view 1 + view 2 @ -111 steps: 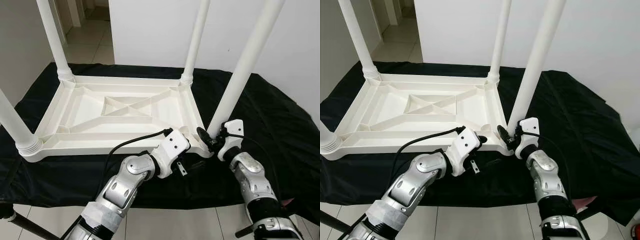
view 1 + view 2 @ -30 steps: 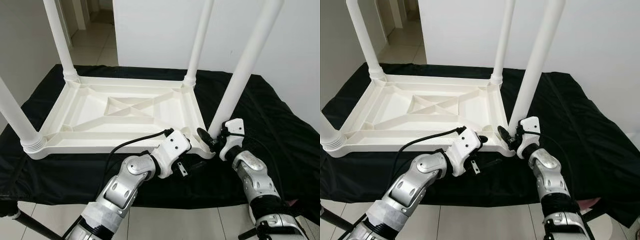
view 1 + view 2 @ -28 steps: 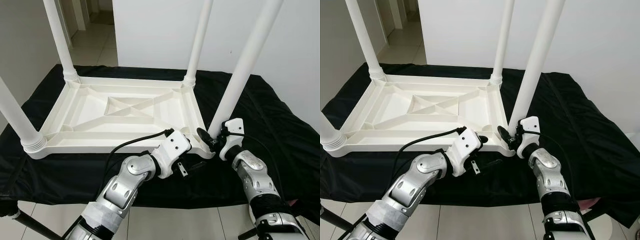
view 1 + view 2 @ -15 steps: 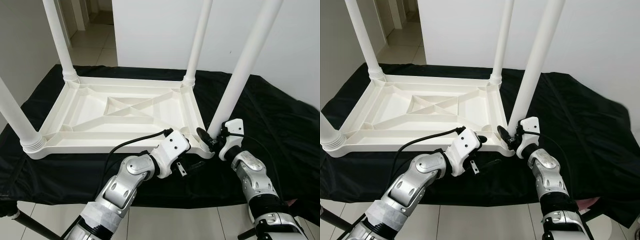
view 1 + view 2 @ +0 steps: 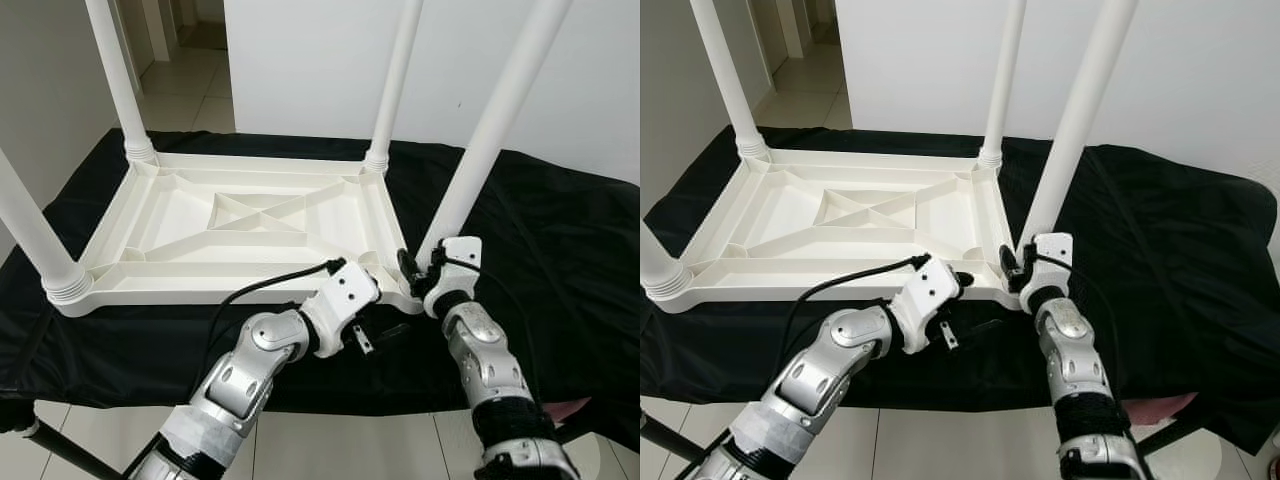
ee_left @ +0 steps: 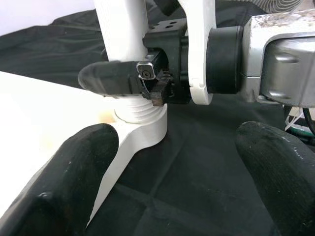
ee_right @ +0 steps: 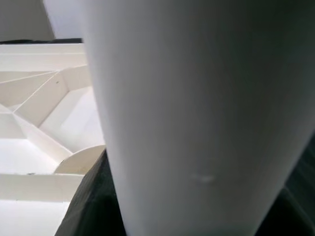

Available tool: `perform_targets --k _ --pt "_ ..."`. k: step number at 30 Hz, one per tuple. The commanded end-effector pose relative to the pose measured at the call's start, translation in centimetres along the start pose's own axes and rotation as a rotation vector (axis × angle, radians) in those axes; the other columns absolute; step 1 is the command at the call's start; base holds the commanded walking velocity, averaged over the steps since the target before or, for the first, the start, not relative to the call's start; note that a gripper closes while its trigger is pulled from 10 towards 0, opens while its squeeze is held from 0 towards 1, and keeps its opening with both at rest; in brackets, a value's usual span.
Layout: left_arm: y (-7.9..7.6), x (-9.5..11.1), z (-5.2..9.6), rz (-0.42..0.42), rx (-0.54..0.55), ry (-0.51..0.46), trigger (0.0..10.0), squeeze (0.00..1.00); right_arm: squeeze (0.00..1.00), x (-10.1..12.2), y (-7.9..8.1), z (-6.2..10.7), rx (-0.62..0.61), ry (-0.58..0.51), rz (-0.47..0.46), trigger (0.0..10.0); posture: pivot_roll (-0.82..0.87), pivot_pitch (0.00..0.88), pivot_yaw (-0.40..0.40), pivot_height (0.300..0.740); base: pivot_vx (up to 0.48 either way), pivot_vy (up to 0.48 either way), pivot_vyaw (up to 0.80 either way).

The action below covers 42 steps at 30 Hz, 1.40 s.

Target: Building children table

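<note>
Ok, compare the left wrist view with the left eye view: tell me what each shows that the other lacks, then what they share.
Left wrist view alone: the ribbed collar at the near right leg's foot, seen close, and the left gripper's own fingertips spread apart.

Left eye view alone: the whole upturned tabletop, the other three legs, and both silver arms.

Both: the near right leg, the right gripper clasped at its base, and the black cloth.
</note>
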<state>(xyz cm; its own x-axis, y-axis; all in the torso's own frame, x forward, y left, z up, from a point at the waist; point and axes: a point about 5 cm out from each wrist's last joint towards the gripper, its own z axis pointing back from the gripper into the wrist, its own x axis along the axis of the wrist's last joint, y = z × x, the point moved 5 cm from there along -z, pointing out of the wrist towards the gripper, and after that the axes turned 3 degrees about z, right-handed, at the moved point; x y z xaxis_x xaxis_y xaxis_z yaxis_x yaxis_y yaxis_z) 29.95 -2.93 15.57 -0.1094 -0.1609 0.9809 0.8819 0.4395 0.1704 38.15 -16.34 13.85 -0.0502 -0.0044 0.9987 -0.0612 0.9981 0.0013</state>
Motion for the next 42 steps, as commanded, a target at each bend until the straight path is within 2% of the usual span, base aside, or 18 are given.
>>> perform_targets --k 1,3,6,10,13,14,15,16,20,24,27,28,33,35,36,38,42 --pt "-0.1 -0.3 0.0 0.005 0.020 0.012 10.0 0.00 0.00 -1.7 -0.5 1.0 -0.122 0.066 -0.050 10.0 0.04 0.057 -0.041 0.740 0.000 0.000 0.00" --pt "-0.1 -0.3 0.0 0.009 0.022 0.010 10.0 0.00 0.00 -1.3 -0.3 1.7 -0.232 0.046 -0.100 10.0 0.04 0.058 -0.048 0.740 0.000 0.000 0.00" --pt "-0.1 -0.3 0.0 0.012 0.025 0.009 10.0 0.00 0.00 -1.2 -0.1 2.3 -0.300 0.045 -0.135 10.0 0.04 0.059 -0.048 0.740 0.000 0.000 0.00" --pt "-0.2 -0.3 0.0 0.013 0.025 0.009 10.0 0.00 0.00 -1.2 0.6 2.4 -0.289 0.055 -0.140 10.0 0.03 0.060 -0.045 0.740 0.000 0.000 0.00" --pt "-0.3 -0.3 -0.1 0.014 0.021 0.009 10.0 0.00 0.00 -0.9 0.5 2.4 -0.285 0.050 -0.132 10.0 0.03 0.061 -0.043 0.740 0.000 0.000 0.00" --pt "-0.3 -0.3 -0.1 0.012 0.019 0.009 10.0 0.00 0.31 -0.7 0.4 2.4 -0.283 0.045 -0.130 10.0 0.03 0.058 -0.044 0.740 0.000 0.000 0.00" --pt "-0.3 -0.3 -0.1 0.012 0.019 0.009 10.0 0.00 0.31 -0.7 0.4 2.4 -0.283 0.045 -0.130 10.0 0.03 0.058 -0.044 0.740 0.000 0.000 0.00" --pt "-0.3 -0.3 -0.1 0.012 0.019 0.010 10.0 0.00 1.00 -0.5 0.2 2.4 -0.275 0.037 -0.137 10.0 0.03 0.059 -0.045 0.740 0.000 0.000 0.00" --pt "-0.2 -0.3 -0.1 0.009 0.020 0.011 10.0 0.00 1.00 0.1 -0.1 2.3 -0.251 0.016 -0.131 10.0 0.03 0.057 -0.051 0.740 0.000 0.000 0.00" --pt "-0.3 -0.4 -0.1 0.012 0.023 0.011 10.0 0.00 1.00 1.3 -0.3 1.7 -0.137 -0.017 -0.118 10.0 0.04 0.051 -0.052 0.740 0.000 0.000 0.00" --pt "-0.3 -0.4 -0.1 0.012 0.022 0.011 10.0 0.00 1.00 1.4 -0.3 1.7 -0.120 -0.018 -0.106 10.0 0.04 0.051 -0.052 0.740 0.000 0.000 0.00" --pt "-0.3 -0.4 -0.1 0.010 0.023 0.011 10.0 0.00 0.00 1.7 -0.5 1.5 -0.043 -0.024 -0.068 10.0 0.04 0.046 -0.051 0.740 0.000 0.000 0.00" --pt "-0.2 -0.3 -0.2 0.007 0.023 0.010 10.0 0.00 0.00 1.9 -0.5 1.3 0.046 -0.032 -0.024 10.0 0.04 0.044 -0.049 0.740 0.000 0.000 0.00" --pt "-0.2 -0.3 -0.2 0.004 0.020 0.009 10.0 0.00 0.00 1.9 -0.1 1.3 0.146 -0.038 0.031 10.0 0.03 0.037 -0.044 0.740 0.000 0.000 0.00" --pt "-0.2 -0.3 -0.2 0.004 0.020 0.009 10.0 0.00 0.00 1.9 -0.1 1.3 0.146 -0.038 0.031 10.0 0.03 0.037 -0.044 0.740 0.000 0.000 0.00" --pt "-0.1 -0.2 -0.3 0.001 0.017 0.008 10.0 0.00 0.00 1.5 0.4 1.4 0.255 -0.030 0.083 10.0 0.03 0.034 -0.041 0.740 0.000 0.000 0.00" --pt "-0.1 -0.2 -0.3 -0.002 0.016 0.008 10.0 0.00 0.00 1.1 0.7 1.5 0.350 -0.028 0.149 10.0 0.03 0.032 -0.042 0.740 0.000 0.000 0.00"
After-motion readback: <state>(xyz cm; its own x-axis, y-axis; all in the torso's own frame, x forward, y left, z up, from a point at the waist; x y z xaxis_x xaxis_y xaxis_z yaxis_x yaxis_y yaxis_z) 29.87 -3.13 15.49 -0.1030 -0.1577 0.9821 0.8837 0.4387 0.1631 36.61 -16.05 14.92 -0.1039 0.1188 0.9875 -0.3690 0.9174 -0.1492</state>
